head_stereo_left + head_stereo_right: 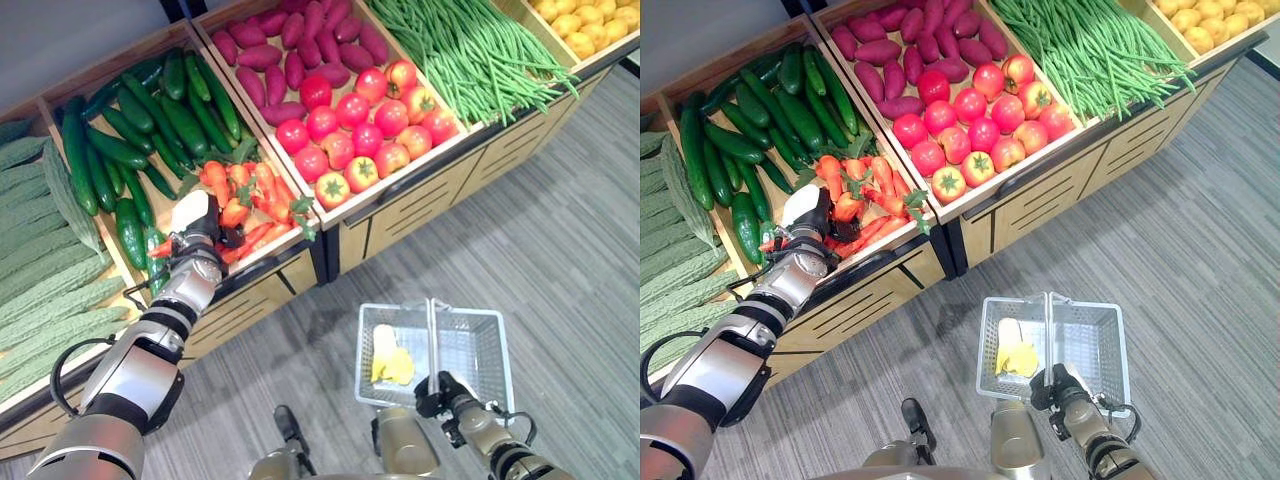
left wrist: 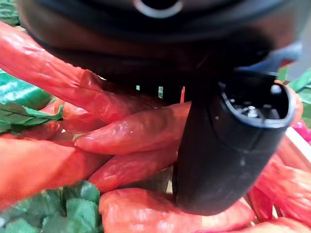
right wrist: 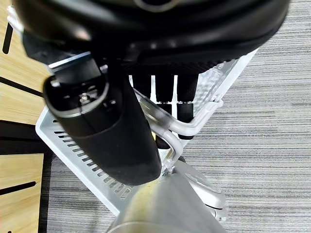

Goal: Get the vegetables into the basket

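The left hand is down among the carrots in the wooden stand, fingers buried, grip unclear. Below the stand, the right hand curls round the basket handle.

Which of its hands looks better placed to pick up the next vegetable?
The left hand. It is already down among the carrots in the wooden bin, while the right hand is curled round the handle of the basket, holding it above the floor.
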`<state>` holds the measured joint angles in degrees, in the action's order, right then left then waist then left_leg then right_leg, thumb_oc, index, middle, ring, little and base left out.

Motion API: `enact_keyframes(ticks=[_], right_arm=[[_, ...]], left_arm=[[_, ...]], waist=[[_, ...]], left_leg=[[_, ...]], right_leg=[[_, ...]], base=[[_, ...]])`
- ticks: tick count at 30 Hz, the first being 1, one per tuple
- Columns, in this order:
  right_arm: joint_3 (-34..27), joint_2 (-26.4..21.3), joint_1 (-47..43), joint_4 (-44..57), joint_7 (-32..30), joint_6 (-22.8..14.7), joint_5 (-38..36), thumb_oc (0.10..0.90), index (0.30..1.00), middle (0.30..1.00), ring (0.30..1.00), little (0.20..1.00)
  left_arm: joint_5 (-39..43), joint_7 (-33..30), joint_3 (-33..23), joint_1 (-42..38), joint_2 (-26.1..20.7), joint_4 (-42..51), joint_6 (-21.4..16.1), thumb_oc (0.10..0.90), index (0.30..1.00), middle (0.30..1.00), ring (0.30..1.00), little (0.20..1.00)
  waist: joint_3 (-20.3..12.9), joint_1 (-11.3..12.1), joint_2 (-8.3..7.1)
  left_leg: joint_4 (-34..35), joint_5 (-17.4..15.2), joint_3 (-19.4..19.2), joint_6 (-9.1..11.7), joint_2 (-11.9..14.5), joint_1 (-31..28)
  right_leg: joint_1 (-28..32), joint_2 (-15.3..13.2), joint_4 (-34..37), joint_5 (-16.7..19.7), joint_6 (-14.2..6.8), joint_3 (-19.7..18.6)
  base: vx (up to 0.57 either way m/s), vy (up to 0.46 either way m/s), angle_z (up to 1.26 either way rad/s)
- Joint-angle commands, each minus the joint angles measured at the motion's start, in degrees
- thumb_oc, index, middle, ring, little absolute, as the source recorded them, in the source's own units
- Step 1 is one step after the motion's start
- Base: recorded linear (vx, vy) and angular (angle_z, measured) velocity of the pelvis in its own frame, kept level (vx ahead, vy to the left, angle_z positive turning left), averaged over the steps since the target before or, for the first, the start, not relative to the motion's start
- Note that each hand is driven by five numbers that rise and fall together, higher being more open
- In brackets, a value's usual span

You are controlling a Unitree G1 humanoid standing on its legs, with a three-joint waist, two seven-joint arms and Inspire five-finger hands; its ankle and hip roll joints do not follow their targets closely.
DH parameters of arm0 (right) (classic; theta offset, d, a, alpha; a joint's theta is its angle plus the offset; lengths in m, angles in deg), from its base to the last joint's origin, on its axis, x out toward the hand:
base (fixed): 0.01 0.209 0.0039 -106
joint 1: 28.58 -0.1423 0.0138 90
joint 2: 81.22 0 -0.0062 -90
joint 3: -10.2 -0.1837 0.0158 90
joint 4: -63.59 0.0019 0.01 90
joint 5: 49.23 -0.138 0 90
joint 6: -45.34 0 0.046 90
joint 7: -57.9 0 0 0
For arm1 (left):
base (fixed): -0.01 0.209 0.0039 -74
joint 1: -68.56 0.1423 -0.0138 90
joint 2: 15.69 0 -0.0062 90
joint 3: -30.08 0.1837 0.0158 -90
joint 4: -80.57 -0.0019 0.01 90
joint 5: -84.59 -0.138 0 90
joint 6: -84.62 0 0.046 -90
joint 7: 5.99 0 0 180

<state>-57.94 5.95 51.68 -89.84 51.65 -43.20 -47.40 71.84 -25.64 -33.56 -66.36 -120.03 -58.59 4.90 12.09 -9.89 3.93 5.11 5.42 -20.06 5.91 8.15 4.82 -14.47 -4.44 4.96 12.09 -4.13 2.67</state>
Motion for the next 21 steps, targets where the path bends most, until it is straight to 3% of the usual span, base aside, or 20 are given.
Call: enact_keyframes(ticks=[1,11,16,21], right_arm=[[2.69,0.19,5.2,-1.13,0.45,-0.06,0.77,0.4,0.3,0.3,0.3,0.3],[1.4,0.47,5.58,-2.29,2.07,1.46,1.64,0.4,0.3,0.3,0.3,0.3],[-0.33,0.17,5.94,-2.3,3.4,2.72,2.07,0.4,0.3,0.3,0.3,0.3],[-1.89,1.12,6.21,-2.51,4.18,3.53,2.25,0.4,0.3,0.3,0.3,0.3]], left_arm=[[-5.6,-3.75,-0.69,-4.36,-7.44,3.78,-1.03,0.4,0.3,0.3,0.3,0.3],[-10.13,-2.06,-2.98,-2.17,-12.84,16.21,-0.87,0.4,0.3,0.3,0.3,0.3],[-10.48,2.81,-5.6,2.95,-16.54,26.08,-2.27,0.4,0.3,0.3,0.3,0.3],[-11.5,5.5,-11.2,12.02,-16.89,36.41,-2.85,0.4,0.3,0.3,0.3,0.3]], waist=[[-2.49,1.75,-1.98],[-5.1,4.08,-2.99],[-6.75,5.5,-3.22],[-7.78,6.74,-3.44]], left_leg=[[-0.11,0.25,5.47,3.91,2.67,-0.14],[-0.11,-1.6,7.25,3.47,2.08,-5.13],[-0.11,-2.57,7.8,3.09,1.59,-7.43],[-0.11,-3.19,8.58,2.76,1.25,-9.11]], right_leg=[[1.11,-4.6,-0.32,-2.41,-7.21,0.26],[8.01,-5.41,-0.24,-4.61,-7.39,2.45],[10.89,-5.75,-0.34,-5.66,-7.42,3.14],[13.1,-6.07,-0.63,-6.62,-7.27,3.77]], base=[[0.02,0.017,0.15],[0.03,0.009,0.16],[0.03,0.018,0.08],[0.01,0.013,0.1]])
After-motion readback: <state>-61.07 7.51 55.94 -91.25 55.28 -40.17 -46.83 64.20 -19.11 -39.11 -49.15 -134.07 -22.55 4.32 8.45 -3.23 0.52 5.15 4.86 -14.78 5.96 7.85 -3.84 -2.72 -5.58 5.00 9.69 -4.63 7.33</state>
